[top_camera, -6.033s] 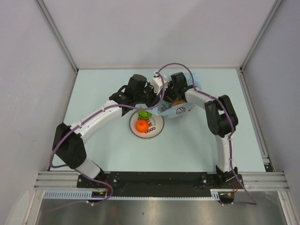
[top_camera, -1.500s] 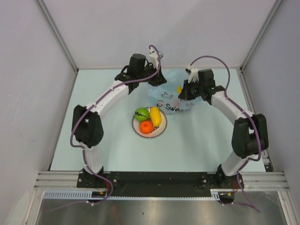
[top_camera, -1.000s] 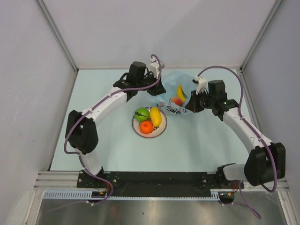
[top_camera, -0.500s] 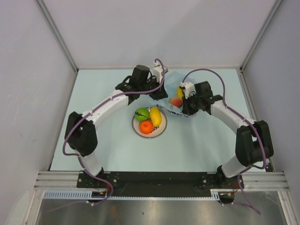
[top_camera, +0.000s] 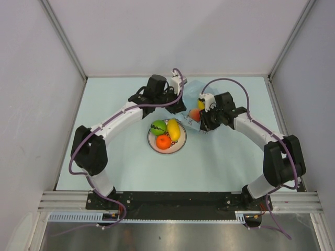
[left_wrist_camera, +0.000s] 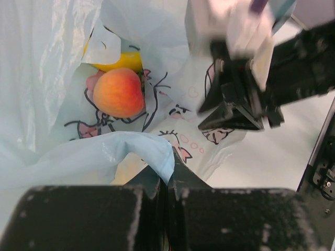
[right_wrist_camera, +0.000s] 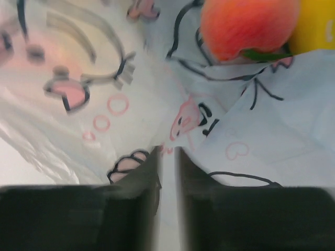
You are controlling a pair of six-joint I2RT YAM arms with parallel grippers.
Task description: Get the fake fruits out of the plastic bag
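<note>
Now your left gripper [left_wrist_camera: 163,179], at the bottom of the left wrist view, is clamped tight on a fold of the plastic bag [left_wrist_camera: 47,63]. In the upper left of that view a peach-coloured fruit [left_wrist_camera: 118,92] lies inside the bag, touching a yellow fruit [left_wrist_camera: 119,61] just above it. Your right gripper [right_wrist_camera: 167,155] sits low on the bag's printed side. Its jaws are only a slit apart with film in the gap, and you cannot tell whether they pinch it. The print shows pink cartoon figures, hearts and rings in dark outline; no word can be read. In the overhead view the bag lies just above the centre, and beside it, lower left, the plate [top_camera: 178,148] holds a green fruit [top_camera: 158,127], a plump yellow fruit [top_camera: 174,129] and an orange [top_camera: 164,141]. The plate's rim markings are too small to read.
</note>
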